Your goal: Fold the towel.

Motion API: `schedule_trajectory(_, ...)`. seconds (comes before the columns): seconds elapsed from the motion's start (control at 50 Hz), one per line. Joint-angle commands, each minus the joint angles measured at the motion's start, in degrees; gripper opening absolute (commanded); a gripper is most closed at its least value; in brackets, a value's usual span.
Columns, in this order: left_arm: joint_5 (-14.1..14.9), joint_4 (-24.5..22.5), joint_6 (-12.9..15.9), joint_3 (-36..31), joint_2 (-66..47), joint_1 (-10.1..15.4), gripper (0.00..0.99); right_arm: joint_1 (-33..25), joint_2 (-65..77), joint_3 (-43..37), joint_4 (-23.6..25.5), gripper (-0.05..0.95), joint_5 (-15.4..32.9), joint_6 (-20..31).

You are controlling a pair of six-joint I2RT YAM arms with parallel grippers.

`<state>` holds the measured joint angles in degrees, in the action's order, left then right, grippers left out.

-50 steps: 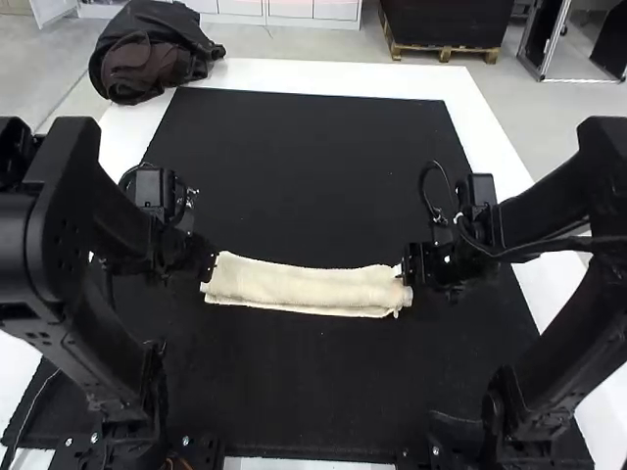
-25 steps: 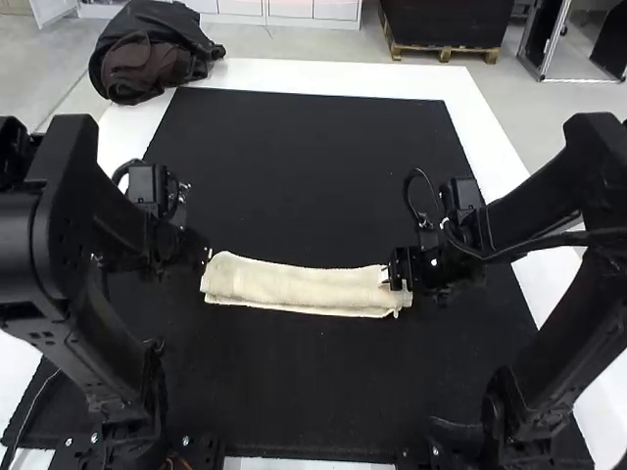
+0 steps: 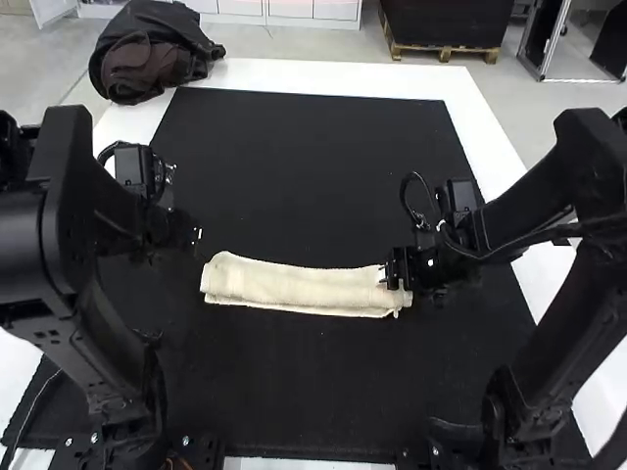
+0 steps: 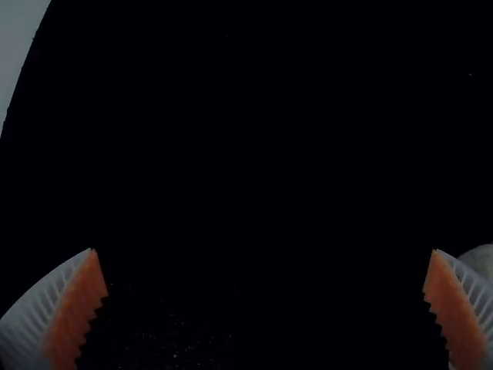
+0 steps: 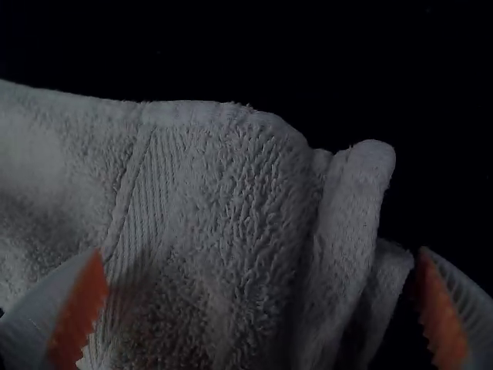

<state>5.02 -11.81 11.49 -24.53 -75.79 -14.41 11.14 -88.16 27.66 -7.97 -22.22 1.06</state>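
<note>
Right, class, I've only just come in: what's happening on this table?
Two robot arms are at a towel, which lies folded into a long, narrow strip across a black mat. The right gripper is over the strip's right end, jaws open on either side of the cloth. The left gripper is just off the other end, jaws open with no cloth between them.

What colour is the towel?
Cream, or off-white: the towel shows its colour best in the high view.
</note>
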Motion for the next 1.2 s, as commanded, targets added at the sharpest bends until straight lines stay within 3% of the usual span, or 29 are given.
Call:
schedule_trajectory(0.0, 1.31, -0.32, -0.59, -1.48, 0.99, -0.53, 0.964, 0.73, -1.75, 0.64, -0.82, 0.90, 0.86, -0.36)
schedule_trajectory(0.26, 1.66, -0.23, -2.17, -2.98, 0.99, -1.49, 0.964, 1.34, -4.39, 0.55, -2.58, 0.90, 2.09, -0.01)
schedule_trajectory(0.38, 1.75, 0.04, -2.61, -3.85, 1.08, -2.55, 0.964, 2.14, -6.94, 0.73, -3.55, 0.79, 2.27, 0.08)
schedule_trajectory(0.42, 2.02, 0.04, -2.70, -4.21, 0.99, -3.08, 0.962, 2.40, -7.82, 0.90, -3.46, 0.68, 2.18, 0.26)
schedule_trajectory(0.56, 2.28, 0.21, -2.70, -5.00, 1.08, -5.36, 0.962, 2.49, -8.43, 1.87, -3.37, -0.02, -0.46, 0.43)
schedule_trajectory(0.9, 3.69, 0.56, -2.70, -5.52, 0.99, -8.17, 0.962, 1.26, -2.10, 3.89, 2.52, -0.02, -2.22, 1.23)
schedule_trajectory(1.18, 3.77, 1.00, -2.70, -5.70, 0.99, -8.00, 0.962, 0.73, 5.98, 6.44, 7.53, -0.02, -3.27, -0.18)
